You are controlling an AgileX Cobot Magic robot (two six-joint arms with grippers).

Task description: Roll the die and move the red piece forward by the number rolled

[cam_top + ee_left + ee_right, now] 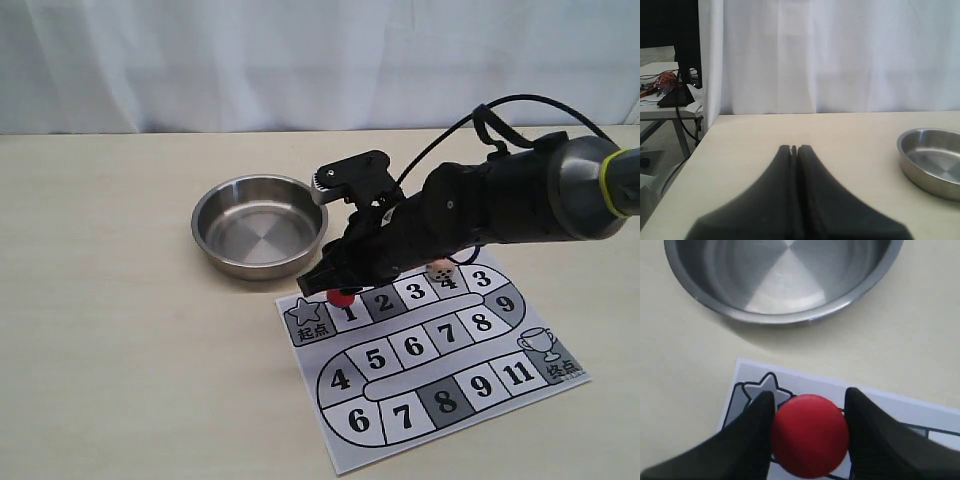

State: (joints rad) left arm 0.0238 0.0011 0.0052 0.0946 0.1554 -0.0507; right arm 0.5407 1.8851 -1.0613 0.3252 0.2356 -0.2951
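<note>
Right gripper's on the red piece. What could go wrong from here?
The red piece sits between the very tips of the right gripper, so it might slip or topple when lifted. The die lies on the board near square 4, on the piece's path; the arm could knock it.

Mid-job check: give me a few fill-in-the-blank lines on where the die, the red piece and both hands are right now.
1. The right hand has the red piece ____ its fingers.
2. The die lies on the game board, ____ the steel bowl.
3. The steel bowl holds ____.
4. The left hand has its fingers ____.
Missing words: between; outside; nothing; shut.
</note>
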